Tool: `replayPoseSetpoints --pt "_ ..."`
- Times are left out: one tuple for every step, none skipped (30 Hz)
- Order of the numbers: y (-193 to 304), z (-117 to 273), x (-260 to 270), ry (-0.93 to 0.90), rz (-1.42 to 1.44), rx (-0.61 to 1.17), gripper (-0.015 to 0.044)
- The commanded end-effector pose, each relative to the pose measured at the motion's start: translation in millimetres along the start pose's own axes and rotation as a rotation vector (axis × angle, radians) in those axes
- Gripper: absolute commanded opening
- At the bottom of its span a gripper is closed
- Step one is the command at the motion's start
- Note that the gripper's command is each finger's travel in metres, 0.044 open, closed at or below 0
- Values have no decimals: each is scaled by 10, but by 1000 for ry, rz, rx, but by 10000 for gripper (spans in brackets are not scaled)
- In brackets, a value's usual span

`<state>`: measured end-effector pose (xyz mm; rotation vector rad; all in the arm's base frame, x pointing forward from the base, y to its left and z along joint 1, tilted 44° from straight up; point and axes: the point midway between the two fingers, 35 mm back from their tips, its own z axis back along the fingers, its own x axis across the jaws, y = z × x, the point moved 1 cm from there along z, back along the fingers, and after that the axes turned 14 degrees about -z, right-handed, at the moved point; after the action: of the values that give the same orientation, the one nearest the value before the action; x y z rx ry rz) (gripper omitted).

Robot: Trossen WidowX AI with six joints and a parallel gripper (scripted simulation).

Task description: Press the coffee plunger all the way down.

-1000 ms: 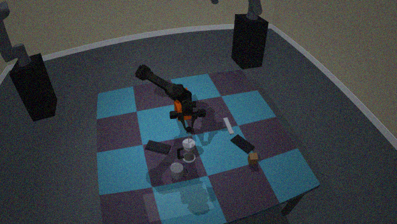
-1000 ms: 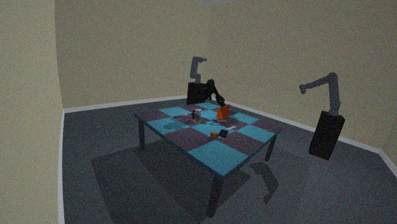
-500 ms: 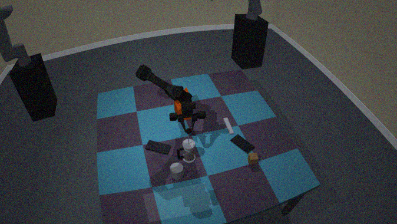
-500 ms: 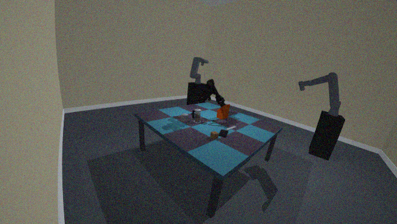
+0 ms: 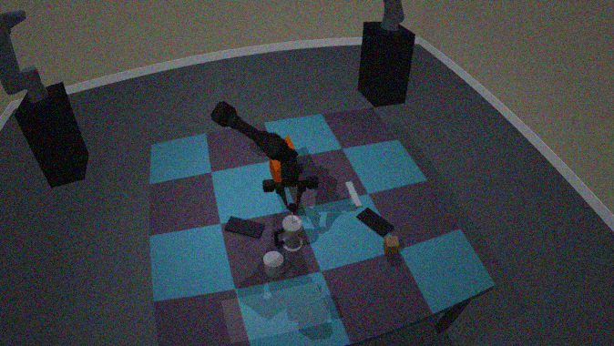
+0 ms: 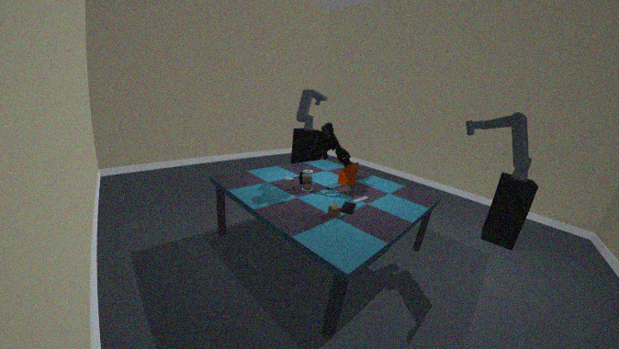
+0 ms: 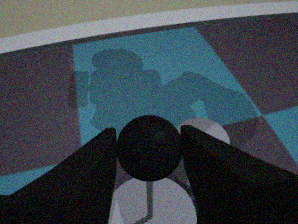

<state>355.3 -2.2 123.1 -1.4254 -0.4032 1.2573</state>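
Note:
The coffee press (image 5: 291, 238) (image 6: 307, 178) stands upright on the checkered table, its dark handle at its side. Its pale round lid (image 5: 291, 222) (image 7: 162, 200) lies below my fingers. The plunger's round black knob (image 7: 149, 148) sits above the lid, and a short length of thin rod shows between them. My gripper (image 5: 292, 206) (image 7: 148, 135) is shut on the knob, one finger on each side. In the exterior view the fingertips cannot be made out against the dark background.
A pale cup (image 5: 273, 263) (image 7: 212, 130) stands close to the press. Two black blocks (image 5: 245, 227) (image 5: 374, 221), a white bar (image 5: 353, 194) (image 6: 360, 199) and a wooden cube (image 5: 392, 245) (image 6: 334, 210) lie around. An orange panel (image 5: 275, 169) (image 6: 348, 175) is part of the arm.

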Motion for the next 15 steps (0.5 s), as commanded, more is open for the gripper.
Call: replayPoseSetpoints --pt "246 -63 -42 12 34 53 114" --pt "258 -73 -45 12 34 53 114" --pt "271 -82 -49 12 34 53 114" --pt "283 -92 -53 12 34 52 114" --pt "296 -102 -57 12 34 52 114" --pt "309 -112 -61 12 34 52 114" --pt "321 -122 -65 12 34 52 114" --pt "334 -133 -69 12 34 52 114" --pt "346 -143 -74 12 34 52 114" --pt "359 -154 -78 12 34 51 114" --pt "371 -164 -82 12 35 51 114" --pt "383 -175 -87 12 35 51 114" --pt "395 -186 -91 12 35 51 114" --pt "406 -197 -96 13 35 50 114" --pt "417 -209 -100 13 35 50 114"
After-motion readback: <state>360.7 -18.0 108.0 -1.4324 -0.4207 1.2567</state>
